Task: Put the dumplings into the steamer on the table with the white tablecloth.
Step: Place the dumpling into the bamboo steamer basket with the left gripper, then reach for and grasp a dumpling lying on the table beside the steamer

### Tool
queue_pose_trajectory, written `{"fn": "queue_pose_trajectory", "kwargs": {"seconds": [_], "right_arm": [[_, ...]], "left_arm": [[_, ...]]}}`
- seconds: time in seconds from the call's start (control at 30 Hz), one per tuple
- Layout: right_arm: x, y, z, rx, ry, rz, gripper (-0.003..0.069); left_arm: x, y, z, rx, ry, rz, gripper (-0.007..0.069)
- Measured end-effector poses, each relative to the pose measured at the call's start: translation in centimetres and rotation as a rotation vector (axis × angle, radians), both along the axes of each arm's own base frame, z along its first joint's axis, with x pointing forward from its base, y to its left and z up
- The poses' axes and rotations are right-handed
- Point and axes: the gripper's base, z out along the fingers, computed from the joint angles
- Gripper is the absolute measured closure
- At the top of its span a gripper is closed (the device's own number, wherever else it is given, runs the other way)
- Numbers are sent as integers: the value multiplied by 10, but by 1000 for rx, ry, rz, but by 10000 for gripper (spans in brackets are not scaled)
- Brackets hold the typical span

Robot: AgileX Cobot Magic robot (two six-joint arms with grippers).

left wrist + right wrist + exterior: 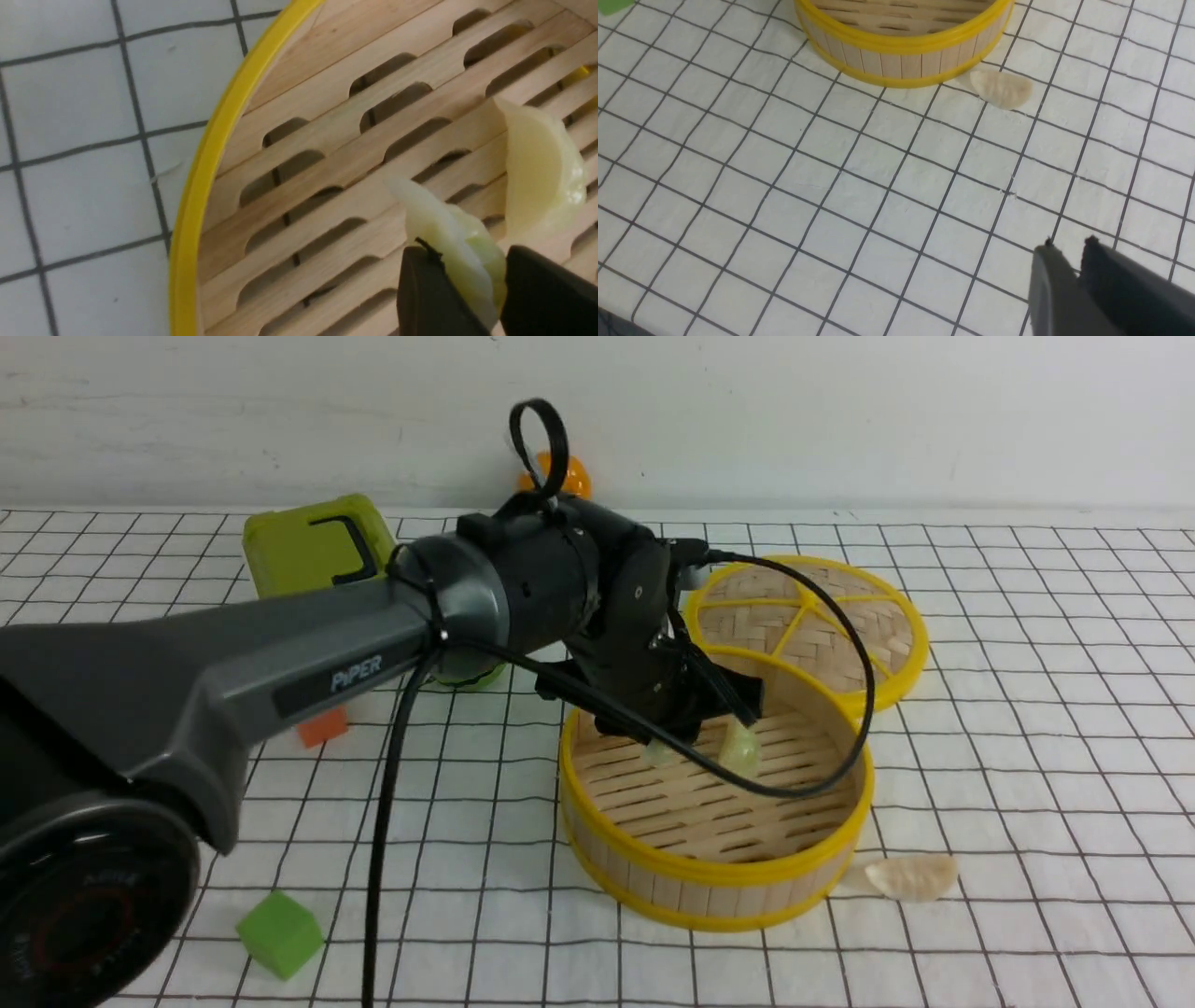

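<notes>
white gridded surface, steamer centre. left gripper pinches green dumpling inside; second dumpling beside it. cream dumpling outside, near right: likely light, soft, slick; take across belly. right gripper partly open.

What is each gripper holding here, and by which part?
Left gripper pinches a pale green dumpling by one end, over the steamer. Right gripper holds nothing.

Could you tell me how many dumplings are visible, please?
3: the gripped dumpling in the left tool over the steamer floor, a second dumpling resting beside it, a whitish dumpling on the tablecloth outside.
</notes>
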Motion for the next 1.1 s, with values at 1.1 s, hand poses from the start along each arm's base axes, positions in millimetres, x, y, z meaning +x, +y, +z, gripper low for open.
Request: {"fn": "queue_pose_trajectory", "kwargs": {"seconds": [1.1], "right_arm": [[75, 16, -18, -10, 155, -86, 508]], "left_arm": [[-77, 73, 205, 70, -254, -63, 204]]}}
